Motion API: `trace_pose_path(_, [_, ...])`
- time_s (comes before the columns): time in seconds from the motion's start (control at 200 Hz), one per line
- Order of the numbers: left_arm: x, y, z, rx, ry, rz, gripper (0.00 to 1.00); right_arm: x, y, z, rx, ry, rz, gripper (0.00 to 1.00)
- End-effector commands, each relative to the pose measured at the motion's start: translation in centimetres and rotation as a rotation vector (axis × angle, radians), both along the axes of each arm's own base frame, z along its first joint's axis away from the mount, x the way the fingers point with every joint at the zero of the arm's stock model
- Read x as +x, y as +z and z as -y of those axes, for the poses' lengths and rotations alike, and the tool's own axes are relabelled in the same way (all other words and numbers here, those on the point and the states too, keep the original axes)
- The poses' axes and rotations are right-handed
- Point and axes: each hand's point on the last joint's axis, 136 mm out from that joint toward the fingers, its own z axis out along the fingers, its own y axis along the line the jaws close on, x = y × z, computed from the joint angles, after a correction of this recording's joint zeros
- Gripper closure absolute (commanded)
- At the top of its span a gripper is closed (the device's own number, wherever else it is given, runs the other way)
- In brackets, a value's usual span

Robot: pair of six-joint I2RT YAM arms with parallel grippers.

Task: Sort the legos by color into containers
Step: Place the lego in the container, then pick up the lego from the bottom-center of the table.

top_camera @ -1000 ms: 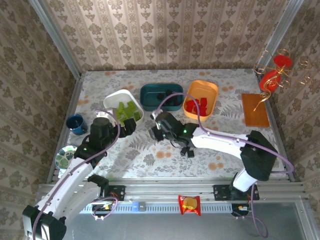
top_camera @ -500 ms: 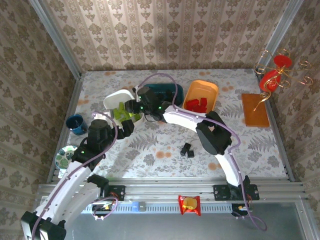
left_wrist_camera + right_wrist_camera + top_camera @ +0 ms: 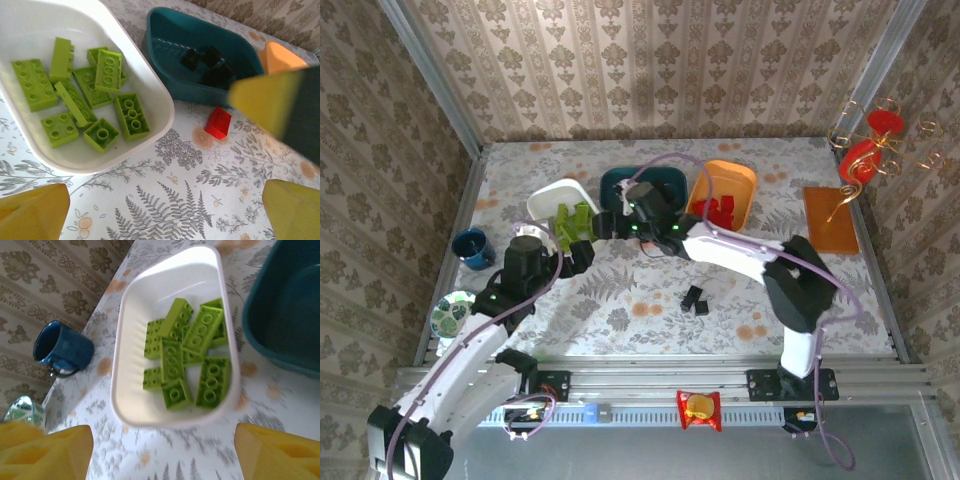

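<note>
Several lime green legos lie in the white container, also seen from above as the white container and close up as the white container. The teal container holds black legos. Red legos sit in the orange container. One red lego lies on the table below the teal container. Two black legos lie mid-table. My right gripper hangs open and empty at the white container's near rim. My left gripper is open over the cloth just before that container.
A blue cup stands left of the white container, with a green-and-white disc below it. A brown slab lies at the right, wire ornaments behind it. A snack packet rests on the front rail.
My right arm swung from mid-table to the white container, and its gripper went from shut to open. The left arm barely shifted.
</note>
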Motion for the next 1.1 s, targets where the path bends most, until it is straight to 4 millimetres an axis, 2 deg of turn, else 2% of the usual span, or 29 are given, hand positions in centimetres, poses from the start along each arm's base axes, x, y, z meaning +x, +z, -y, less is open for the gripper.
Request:
trace_pose_path(0.0, [0.2,-0.3,1.7,-0.068,-0.049,-0.005,0.00,-2.6,-1.6,4.6,-0.144,-0.097,-0.048,0.25])
trace_pose_path(0.07, [0.4,-0.7,2.2,-0.072,-0.063,-0.017,0.00,-4.8,-4.0,7.7,-0.235,-0.132,-0.111,0.26])
trace_pose_path(0.085, [0.1,-0.8,3.0,-0.070,-0.092,-0.020,0.00,-5.2,-4.4,8.4,-0.248,-0.139,-0.122,0.26])
trace_pose_path(0.13, [0.0,-1.1,3.6,-0.066,-0.113,-0.028,0.00,-6.7,-5.9,10.3,-0.289,-0.163,-0.160,0.27])
trace_pose_path(0.25, [-0.1,-1.9,4.7,-0.049,-0.146,-0.043,0.00,-10.3,-8.5,15.2,-0.402,-0.224,-0.235,0.29])
trace_pose_path(0.315, [-0.1,-2.3,5.0,-0.042,-0.153,-0.055,0.00,-12.2,-9.9,16.7,-0.455,-0.236,-0.290,0.30])
trace_pose_path(0.33, [-0.1,-2.4,5.0,-0.042,-0.153,-0.058,0.00,-12.5,-9.3,17.0,-0.442,-0.240,-0.283,0.30])
trace_pose_path(0.365, [0.0,-2.6,5.1,-0.042,-0.155,-0.063,0.00,-13.3,-9.5,17.4,-0.450,-0.249,-0.296,0.30])
trace_pose_path(0.47, [0.0,-2.9,5.3,-0.044,-0.160,-0.072,0.00,-15.6,-10.1,17.2,-0.466,-0.228,-0.324,0.32])
trace_pose_path(0.66, [0.0,-3.1,5.4,-0.043,-0.157,-0.072,0.00,-18.7,-11.2,14.9,-0.437,-0.124,-0.394,0.32])
trace_pose_path(0.775, [-0.1,-3.3,5.4,-0.041,-0.158,-0.076,0.00,-20.3,-12.8,13.8,-0.435,-0.079,-0.457,0.32])
trace_pose_path(0.93, [0.0,-3.6,5.4,-0.040,-0.155,-0.084,0.00,-20.5,-15.3,14.2,-0.508,-0.108,-0.492,0.32])
trace_pose_path(1.095, [0.0,-3.7,5.4,-0.034,-0.158,-0.085,0.00,-19.2,-16.2,15.7,-0.594,-0.194,-0.472,0.32])
